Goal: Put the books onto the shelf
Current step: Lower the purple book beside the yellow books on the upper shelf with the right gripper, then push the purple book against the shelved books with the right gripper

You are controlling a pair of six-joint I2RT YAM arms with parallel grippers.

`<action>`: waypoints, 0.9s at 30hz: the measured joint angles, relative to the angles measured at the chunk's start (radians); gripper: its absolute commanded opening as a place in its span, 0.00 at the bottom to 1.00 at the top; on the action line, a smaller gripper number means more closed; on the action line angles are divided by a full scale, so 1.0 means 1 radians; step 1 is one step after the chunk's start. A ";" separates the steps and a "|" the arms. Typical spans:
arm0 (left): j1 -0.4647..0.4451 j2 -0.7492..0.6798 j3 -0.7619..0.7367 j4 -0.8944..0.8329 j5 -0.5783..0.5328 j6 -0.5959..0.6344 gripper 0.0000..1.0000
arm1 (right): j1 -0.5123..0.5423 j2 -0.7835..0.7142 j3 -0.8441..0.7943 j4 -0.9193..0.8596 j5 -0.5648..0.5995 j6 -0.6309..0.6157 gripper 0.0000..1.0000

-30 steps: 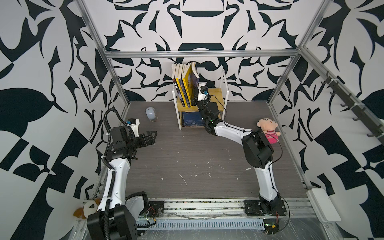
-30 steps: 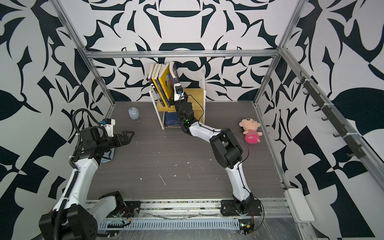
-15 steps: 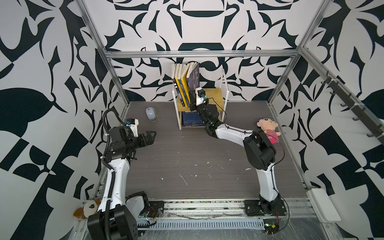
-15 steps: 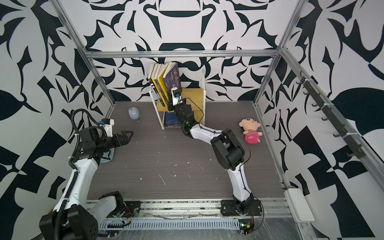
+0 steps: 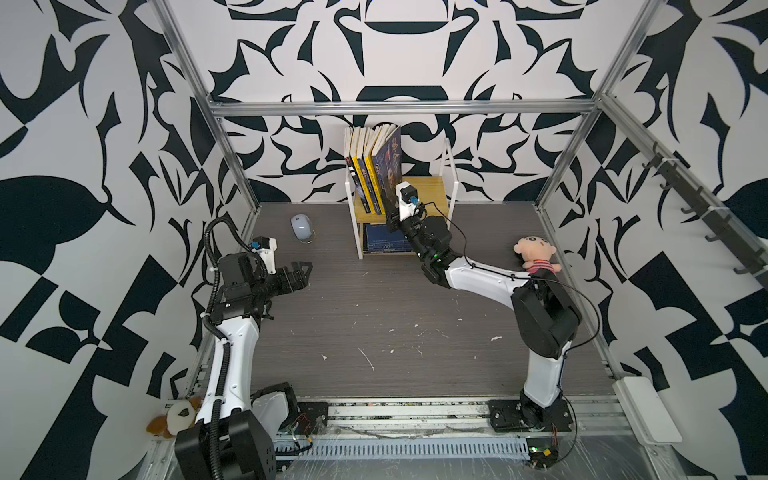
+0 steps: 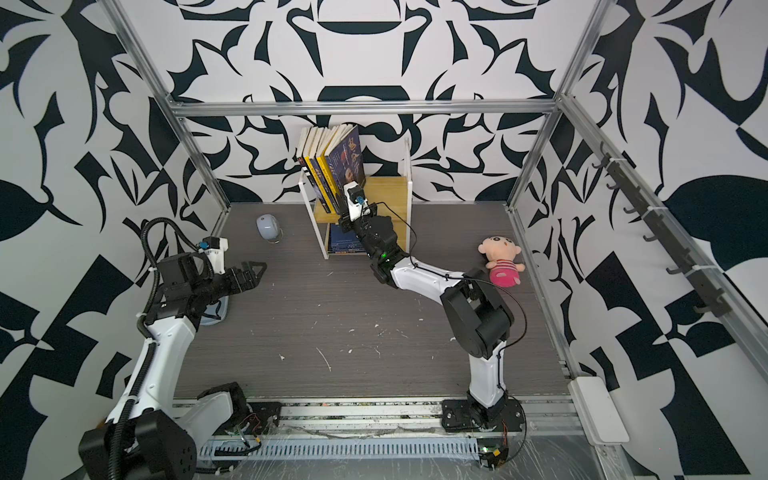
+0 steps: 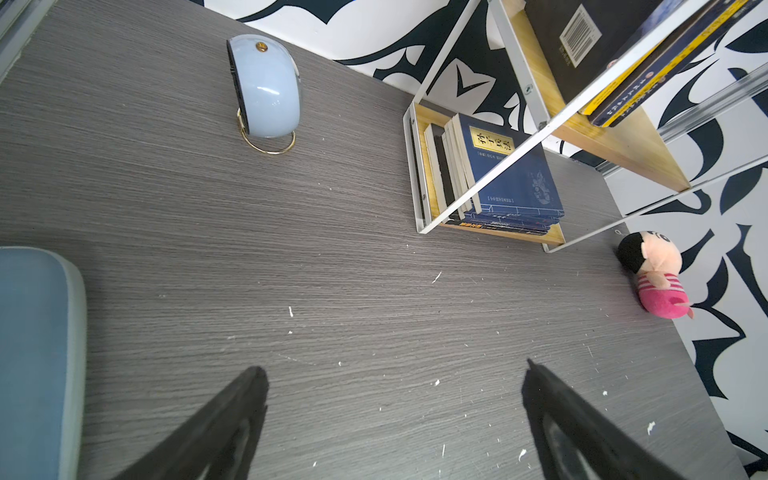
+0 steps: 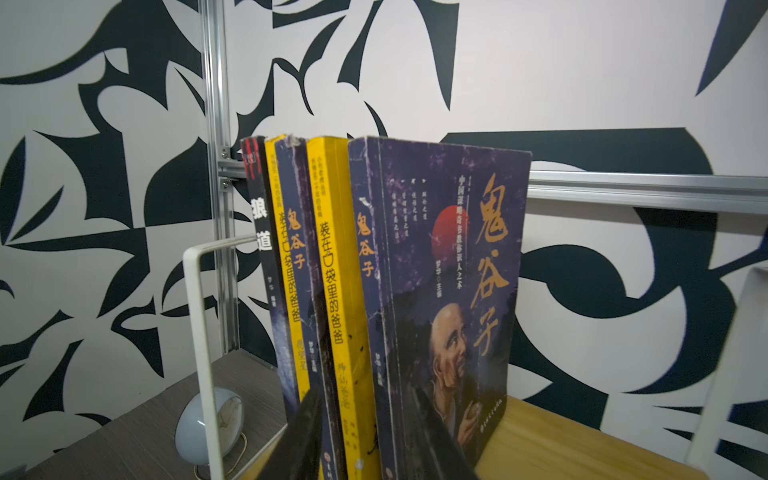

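A dark grey wood-grain table point(image 5: 374, 316) is enclosed by black-and-white patterned walls. At its far edge the two-tier shelf point(image 5: 430, 193) is set, with yellowish boards and a thin white frame. On the left half of the top board a row of five books point(image 8: 332, 270) is stood on end against the frame's left side: one black-spined, two yellow, two dark blue. The rightmost, a dark blue book with a bald man's portrait point(image 8: 453, 299), is tilted slightly. On the lower board a flat stack of navy books point(image 7: 511, 178) is laid.

The right gripper point(image 8: 365, 415) is placed at the foot of the row, its jaws parted around the bottoms of the last two books; contact cannot be made out. The left gripper point(image 7: 395, 368) is held above bare table on the left, its fingers spread wide and empty.

A pink plush doll point(image 5: 534, 255) is seen to the right of the shelf and a pale blue rounded device on a gold wire ring point(image 7: 266, 91) to its left.
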 measured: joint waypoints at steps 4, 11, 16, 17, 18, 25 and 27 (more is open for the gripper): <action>0.000 0.000 0.000 0.005 0.000 0.000 1.00 | -0.010 -0.024 0.029 -0.088 0.085 -0.031 0.25; 0.000 0.000 0.000 0.007 0.000 -0.002 1.00 | -0.114 0.094 0.254 -0.236 0.212 -0.065 0.00; 0.000 0.000 0.000 0.007 0.000 -0.004 1.00 | -0.196 0.244 0.434 -0.375 0.235 -0.057 0.00; 0.000 0.000 0.000 0.006 0.000 -0.004 1.00 | -0.208 0.273 0.465 -0.402 0.232 -0.057 0.00; 0.000 0.000 0.000 0.007 0.000 -0.005 1.00 | -0.217 0.306 0.501 -0.431 0.228 -0.056 0.00; 0.000 0.000 0.000 0.013 0.005 -0.012 1.00 | -0.217 0.468 0.711 -0.564 0.168 -0.057 0.00; 0.000 0.000 0.000 0.013 0.007 -0.015 1.00 | -0.217 0.499 0.768 -0.593 0.141 -0.057 0.00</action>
